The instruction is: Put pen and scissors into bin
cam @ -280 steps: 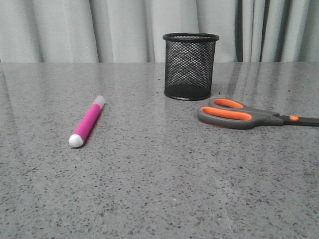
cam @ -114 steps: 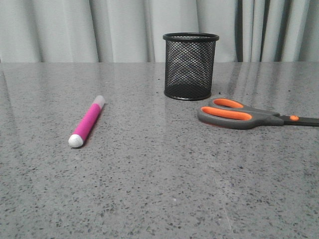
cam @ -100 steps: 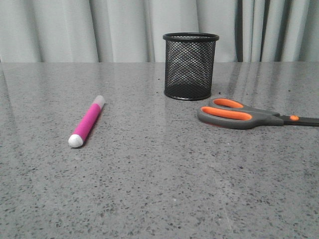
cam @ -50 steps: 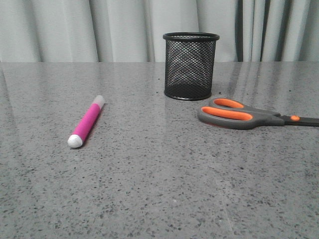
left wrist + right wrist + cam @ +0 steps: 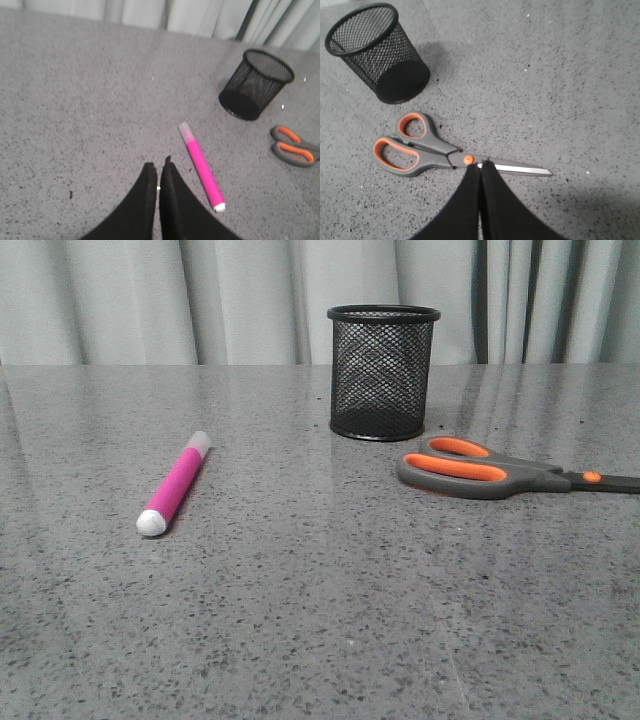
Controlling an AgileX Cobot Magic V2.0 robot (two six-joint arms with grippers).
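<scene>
A: Grey speckled stone table (image 5: 320, 620), pale curtain (image 5: 150, 300) along the top of the front frame. Nothing else in the room on show.

B: Tools first. Left gripper (image 5: 158, 172), bottom centre of the left wrist frame: pressed together, tips all but touching, nothing between them. Right gripper (image 5: 480, 170), bottom centre of the right wrist frame: likewise pinched closed and empty. Neither arm visible in the front frame.

A: And outward from there?

B: Pen (image 5: 202, 167) just right of the left tips in that frame, lying flat, cap toward upper left, white end toward lower right. Clear of the fingers, not touched. Scissors (image 5: 445, 152) flat at centre-left of the right wrist frame, blades closed, orange pivot immediately left of the right tips. Contact between tips and blade: cannot tell. Bin (image 5: 375, 52) upright at upper left there, mouth open, apparently empty.

A: Front frame positions?

B: Pen (image 5: 174, 484) left of centre, bin (image 5: 382, 373) upper centre, scissors (image 5: 500, 472) right, blade ends cut off by the right edge. All three apart from one another.

A: Progress?

B: Judged not begun; both items on the table.

A: Risks?

B: Closed tips descending on the round barrel: likely to roll it away. Thin, flat scissors on polished stone: likely to slide under a pinch. Light mesh cup, shorter than either item: tipping probable from a slanted drop or a knock on the rim.
</scene>
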